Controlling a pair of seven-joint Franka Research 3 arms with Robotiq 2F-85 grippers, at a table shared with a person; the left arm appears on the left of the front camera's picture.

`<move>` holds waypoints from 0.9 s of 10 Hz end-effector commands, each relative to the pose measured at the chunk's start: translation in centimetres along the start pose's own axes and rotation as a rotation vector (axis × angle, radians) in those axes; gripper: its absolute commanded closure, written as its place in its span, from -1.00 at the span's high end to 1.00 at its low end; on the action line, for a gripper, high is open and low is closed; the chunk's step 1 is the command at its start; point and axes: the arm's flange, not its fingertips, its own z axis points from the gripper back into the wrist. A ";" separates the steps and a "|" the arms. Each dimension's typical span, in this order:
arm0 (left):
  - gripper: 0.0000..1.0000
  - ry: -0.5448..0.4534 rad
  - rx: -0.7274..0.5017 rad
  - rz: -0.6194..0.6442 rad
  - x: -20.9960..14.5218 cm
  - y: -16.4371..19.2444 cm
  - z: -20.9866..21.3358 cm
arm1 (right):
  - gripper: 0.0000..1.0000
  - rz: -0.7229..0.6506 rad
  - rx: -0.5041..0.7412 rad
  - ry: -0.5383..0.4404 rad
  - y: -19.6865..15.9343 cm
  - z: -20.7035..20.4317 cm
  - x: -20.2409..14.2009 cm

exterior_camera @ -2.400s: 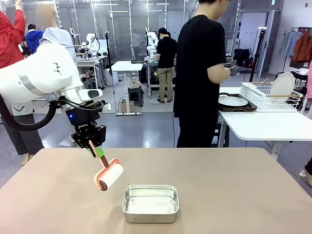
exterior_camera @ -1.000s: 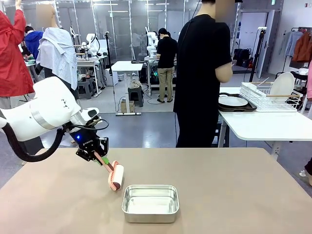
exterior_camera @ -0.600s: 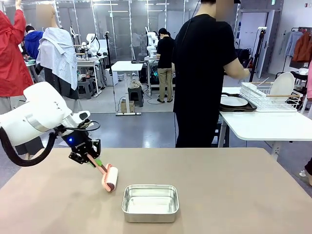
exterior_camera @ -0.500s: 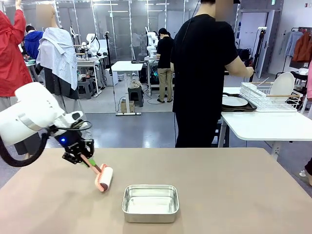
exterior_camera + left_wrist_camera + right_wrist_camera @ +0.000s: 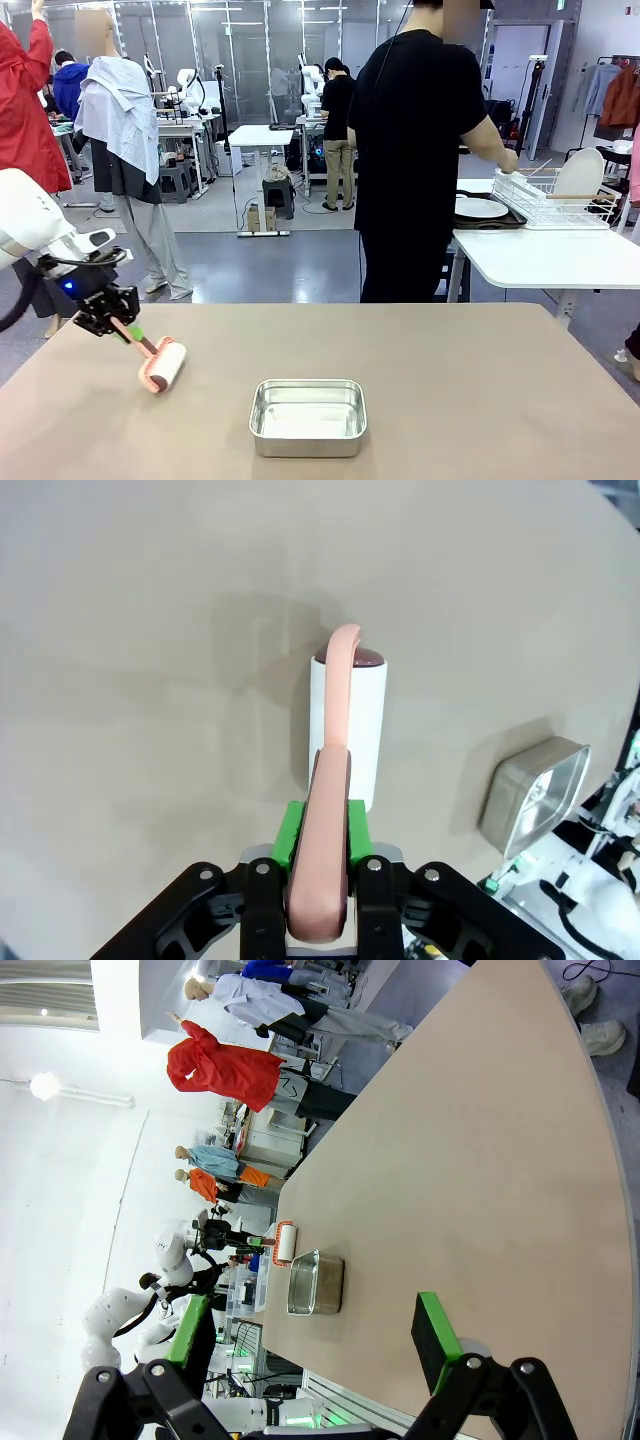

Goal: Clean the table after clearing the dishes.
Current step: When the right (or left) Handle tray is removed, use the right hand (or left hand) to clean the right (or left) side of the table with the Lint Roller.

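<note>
The left gripper (image 5: 118,325) has swept with its pink-handled lint roller (image 5: 161,364) from beside the steel pan (image 5: 308,416) near the frame's centre to the far left of the table (image 5: 480,380), while the person (image 5: 420,150) turned toward the white side table (image 5: 545,258), upper right.

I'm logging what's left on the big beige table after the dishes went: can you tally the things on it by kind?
Lint roller, held by the left hand, roll on the table: 1
Steel pan: 1
Total: 2
</note>
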 end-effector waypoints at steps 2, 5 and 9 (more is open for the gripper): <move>-0.58 0.017 0.303 0.042 0.1 4.8 1.5 | 1.00 0.012 0.012 -0.007 0.2 -0.3 -0.3; -0.58 -0.020 0.394 0.110 -1.6 7.0 4.7 | 1.00 0.012 0.012 -0.007 0.2 -0.3 -0.3; -0.58 -0.092 0.464 0.086 -3.7 4.5 9.6 | 1.00 0.012 0.012 -0.007 0.2 -0.3 -0.3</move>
